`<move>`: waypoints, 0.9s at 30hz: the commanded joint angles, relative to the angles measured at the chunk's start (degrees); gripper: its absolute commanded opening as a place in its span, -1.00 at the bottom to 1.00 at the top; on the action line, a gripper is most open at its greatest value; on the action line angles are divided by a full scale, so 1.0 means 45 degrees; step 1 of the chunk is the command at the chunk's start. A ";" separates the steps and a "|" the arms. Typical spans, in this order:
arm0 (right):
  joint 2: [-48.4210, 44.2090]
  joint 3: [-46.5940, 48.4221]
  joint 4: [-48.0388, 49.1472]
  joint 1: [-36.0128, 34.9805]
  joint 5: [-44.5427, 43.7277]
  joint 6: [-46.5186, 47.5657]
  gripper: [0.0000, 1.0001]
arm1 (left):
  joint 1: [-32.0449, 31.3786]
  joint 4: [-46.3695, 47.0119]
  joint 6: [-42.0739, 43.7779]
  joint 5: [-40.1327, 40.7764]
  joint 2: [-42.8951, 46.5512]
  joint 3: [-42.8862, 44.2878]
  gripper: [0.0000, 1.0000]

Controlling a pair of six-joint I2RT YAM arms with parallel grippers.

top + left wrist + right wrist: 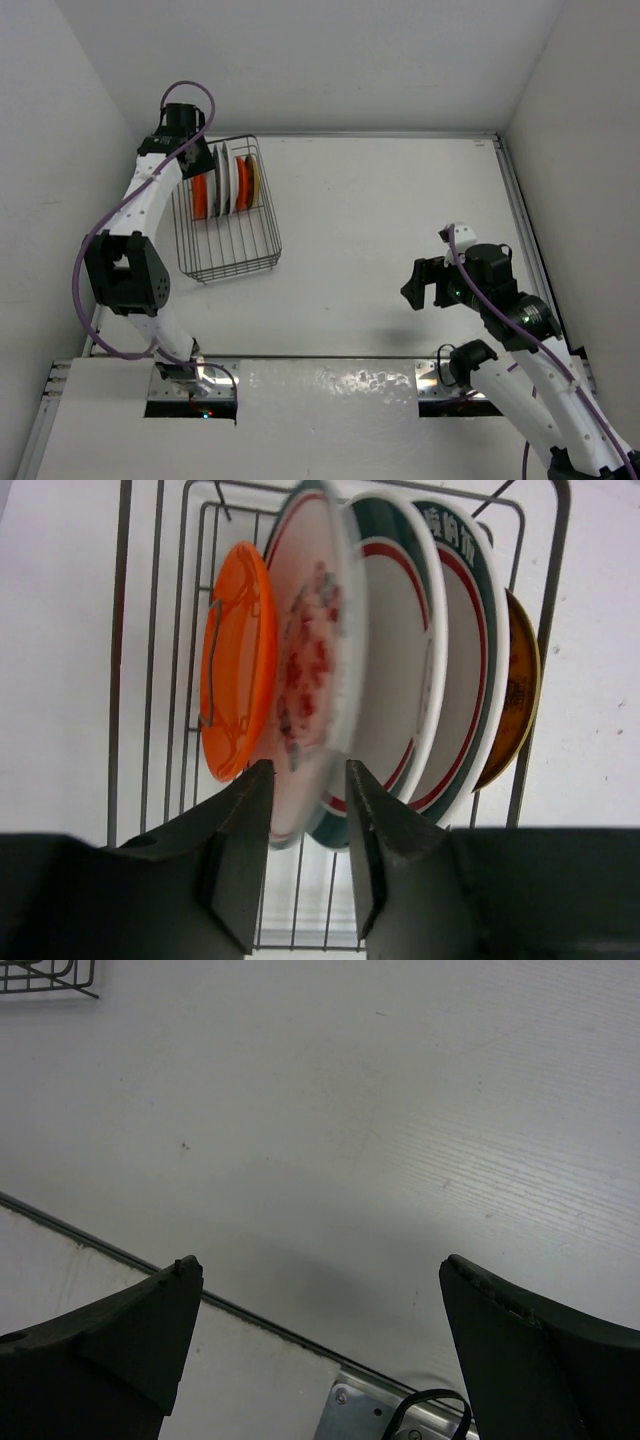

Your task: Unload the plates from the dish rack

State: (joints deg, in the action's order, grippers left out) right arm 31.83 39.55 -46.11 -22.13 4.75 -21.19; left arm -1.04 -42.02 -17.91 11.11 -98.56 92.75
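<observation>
Plates under inspection stand on edge in the far half of a rectangular dark metal wire dish rack, which sits at the far left of the white table.

Left gripper reaches in over the rack's far end. Its dark fingers are drawn to a narrow gap astride the lower rim of the nearest white round plate with a dark green and red rim ring. One finger lies to each side, still closing, and the plate is not yet clamped. This plate is blurred in the wrist view.

Orientation: all plates are upright or nearly so. Their edges run along the rack's long axis and their faces look across its width, so the row spans the short axis.

Count from the left wrist view is five plates:
- one plain bright orange plate at the outer left;
- three white ringed plates side by side;
- one darker amber plate at the outer right.

The top view is too small to confirm this tally.

Right gripper is spread wide and holds nothing. It hangs over bare table near the front rail, well apart from the rack.
</observation>
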 commanded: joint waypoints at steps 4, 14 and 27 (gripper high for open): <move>-0.0082 0.0000 0.0500 0.0055 0.0135 -0.0135 0.98 | 0.0094 0.0685 0.0426 -0.0926 -0.0791 0.0190 -0.43; -0.0102 0.0078 0.0422 0.0055 -0.0021 -0.0232 0.98 | 0.0153 0.0218 0.0543 -0.0460 -0.0734 0.1259 -1.00; 0.0347 0.0058 0.1046 0.0055 -0.1641 -0.1225 0.98 | 0.0114 -0.1095 0.1459 -0.1174 0.0670 0.5544 -1.00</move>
State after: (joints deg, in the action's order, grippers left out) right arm 32.38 39.55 -45.10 -22.13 0.36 -23.53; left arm -0.97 -49.15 -14.17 10.00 -100.84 116.03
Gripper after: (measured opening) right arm 0.986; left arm 0.067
